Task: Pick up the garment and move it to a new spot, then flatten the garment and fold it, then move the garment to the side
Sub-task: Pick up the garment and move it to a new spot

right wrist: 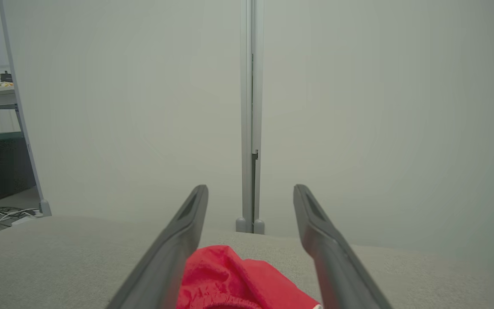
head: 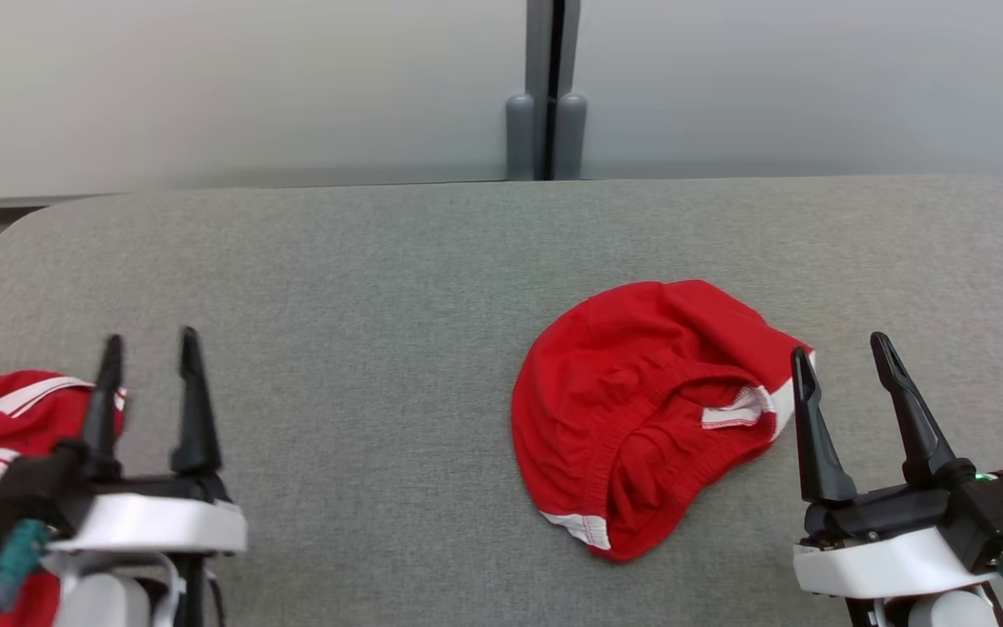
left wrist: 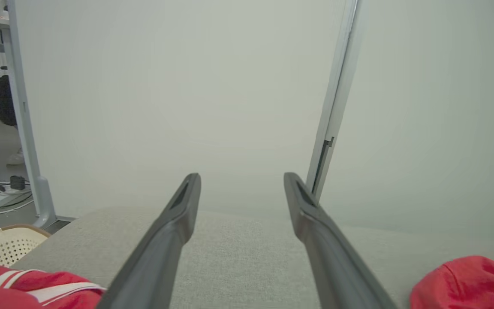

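Near right claw [head: 839, 346], red garment [head: 632, 409] (on table [head: 362, 261])

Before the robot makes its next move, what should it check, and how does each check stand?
1. Left gripper open, nothing between its fingers: ok.
2. Right gripper open, nothing between its fingers: ok.
3. Red shorts in plain sight on the table, beside the right gripper: ok.
4. Shorts lying flat: not ok, they are crumpled, with the waistband bunched.
5. Bare table to spread them on: ok, between the two grippers.
6. Left gripper clear of the striped garment: ok, it is held well above the table, though one finger overlaps the garment in the head view.
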Available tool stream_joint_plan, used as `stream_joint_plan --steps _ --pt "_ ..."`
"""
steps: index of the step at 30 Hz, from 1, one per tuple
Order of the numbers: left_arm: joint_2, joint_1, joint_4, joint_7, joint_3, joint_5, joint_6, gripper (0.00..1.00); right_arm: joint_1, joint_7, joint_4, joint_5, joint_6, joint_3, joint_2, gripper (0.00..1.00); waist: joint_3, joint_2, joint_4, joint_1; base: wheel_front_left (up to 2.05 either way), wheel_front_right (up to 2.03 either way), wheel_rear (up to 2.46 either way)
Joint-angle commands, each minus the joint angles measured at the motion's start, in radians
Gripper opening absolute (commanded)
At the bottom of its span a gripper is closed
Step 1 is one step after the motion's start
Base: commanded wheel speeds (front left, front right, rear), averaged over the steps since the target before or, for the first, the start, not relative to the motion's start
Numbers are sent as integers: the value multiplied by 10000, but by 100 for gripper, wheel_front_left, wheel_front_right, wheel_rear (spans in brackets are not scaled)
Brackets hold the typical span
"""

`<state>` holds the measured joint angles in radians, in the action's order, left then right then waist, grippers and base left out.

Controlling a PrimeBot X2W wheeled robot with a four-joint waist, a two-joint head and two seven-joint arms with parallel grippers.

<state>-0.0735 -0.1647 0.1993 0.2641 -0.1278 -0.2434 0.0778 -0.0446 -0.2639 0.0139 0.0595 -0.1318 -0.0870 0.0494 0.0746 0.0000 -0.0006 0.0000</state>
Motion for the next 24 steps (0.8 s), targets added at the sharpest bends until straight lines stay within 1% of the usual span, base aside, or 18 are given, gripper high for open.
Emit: stream_joint_plan --steps 1,4,5,8,11,14,15,17,18,20,24 --pt "71 440 -431 1 370 124 155 100 78 -8 1 18 21 -39 20 100 -148 0 -284 0 0 0 0" --pt "158 944 -934 3 912 315 258 100 70 -8 35 -36 21 -90 23 100 -228 0 -561 0 0 0 0" --pt "158 944 -934 3 912 315 258 100 70 -8 35 -36 21 -90 23 100 -228 0 -561 0 0 0 0" --pt "203 1467 -1215 2 1384 359 338 100 196 -8 99 -88 21 -12 22 100 -392 0 -796 0 0 0 0" --pt "209 1868 -1200 2 1837 406 226 100 324 -8 182 -142 21 72 22 100 -554 0 -918 0 0 0 0" --pt "211 2163 -1309 3 2208 367 -93 100 468 -8 245 -222 21 138 22 100 -689 0 -989 0 0 0 0" --pt "209 2247 -1388 3 2306 470 -259 100 513 -8 296 -295 21 155 20 100 -727 0 -1003 0 0 0 0" --pt "210 2469 -1512 3 2473 609 -637 100 594 -8 396 -376 21 129 20 100 -818 0 -1025 0 0 0 0" --pt "209 2688 -1611 3 2632 577 -1049 100 698 -8 522 -452 21 34 20 100 -925 0 -1032 0 0 0 0" --pt "213 2839 -1704 4 2809 571 -1377 100 784 -8 601 -481 21 -19 22 100 -1004 0 -1027 0 0 0 0" --pt "207 2921 -1589 4 3093 791 -1594 100 885 -8 765 -453 21 -184 18 100 -1102 0 -962 0 0 0 0"
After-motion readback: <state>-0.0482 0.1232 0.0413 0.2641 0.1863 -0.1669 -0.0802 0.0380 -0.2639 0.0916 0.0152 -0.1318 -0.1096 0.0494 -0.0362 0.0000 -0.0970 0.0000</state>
